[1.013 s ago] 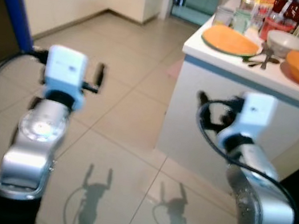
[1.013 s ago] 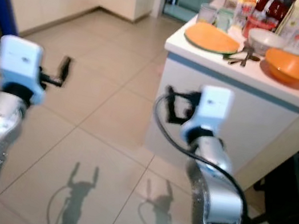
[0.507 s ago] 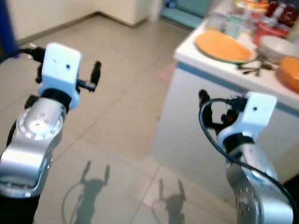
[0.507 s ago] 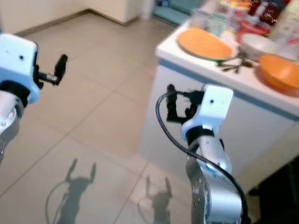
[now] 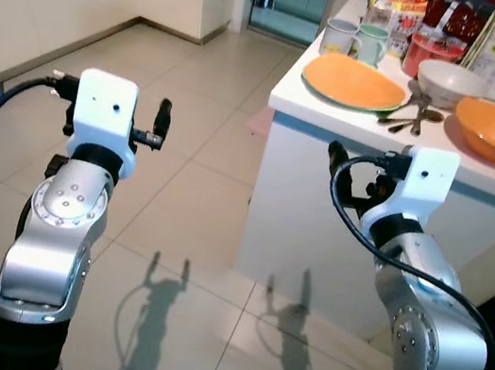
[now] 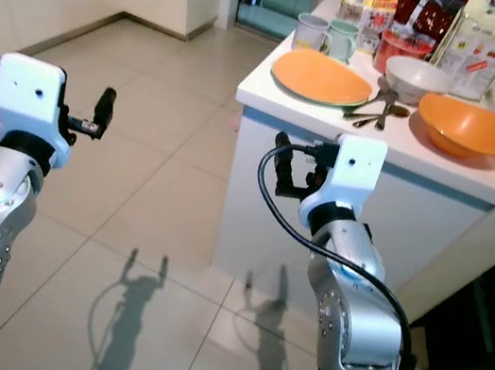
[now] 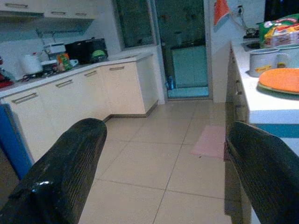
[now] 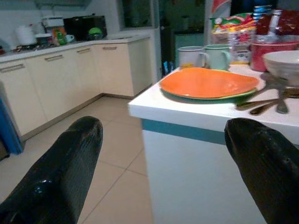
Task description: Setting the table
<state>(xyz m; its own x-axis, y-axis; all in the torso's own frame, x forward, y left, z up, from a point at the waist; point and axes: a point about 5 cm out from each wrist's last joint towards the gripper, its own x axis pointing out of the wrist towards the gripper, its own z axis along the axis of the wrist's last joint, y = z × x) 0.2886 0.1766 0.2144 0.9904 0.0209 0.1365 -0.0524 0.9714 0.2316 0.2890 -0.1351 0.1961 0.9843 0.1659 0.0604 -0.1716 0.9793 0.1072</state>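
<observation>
Right hand [image 8: 163, 154]: fingers spread wide, nothing between them, held above the height of the surface's [image 6: 282, 98] edge and just short of its front face. Orange plate [image 6: 321, 75] lies ahead of this hand and slightly below, flat on the near left corner of the surface. Spoons [image 6: 367, 115] lie just beyond the plate, with the white bowl [image 6: 418, 79] and orange bowl [image 6: 466, 126] further right; two mugs [image 6: 326, 35] behind. Left hand [image 7: 159, 177]: also spread and empty, out over the tiled floor [image 5: 198, 195], well clear of the surface. Judgement: right arm is nearer; reach runs forward and down.
</observation>
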